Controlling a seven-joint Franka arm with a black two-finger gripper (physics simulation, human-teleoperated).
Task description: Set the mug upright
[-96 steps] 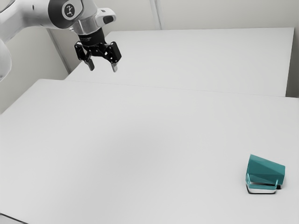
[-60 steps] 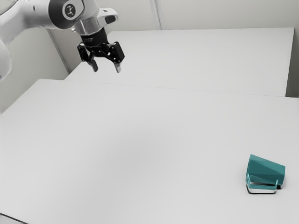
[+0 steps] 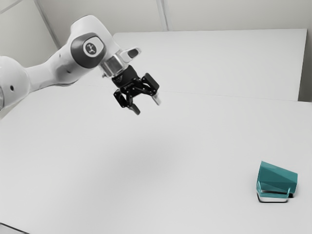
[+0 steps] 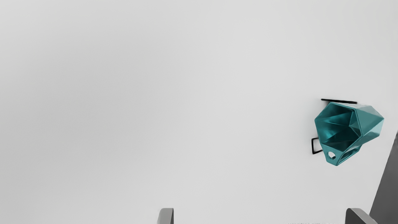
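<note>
Teal mug (image 3: pixel 277 179) lies unmoved; the hand (image 3: pixel 147 108), spread wide, has swung nearer.

The faceted teal mug (image 4: pixel 370 119) lies tipped on its side on the pale grey, smooth tabletop (image 4: pixel 186 93), its angular open mouth and hollow inside showing, its handle (image 4: pixel 331 160) pierced by a small hole. The grey, flat-sided fingers (image 4: pixel 166 216) of the claw stand wide apart, touching neither mug nor handle.

Pale grey walls (image 3: pixel 219 14) behind a flat white surface (image 3: pixel 209 58), with a white, softly shaded table (image 3: pixel 185 185) nearer
</note>
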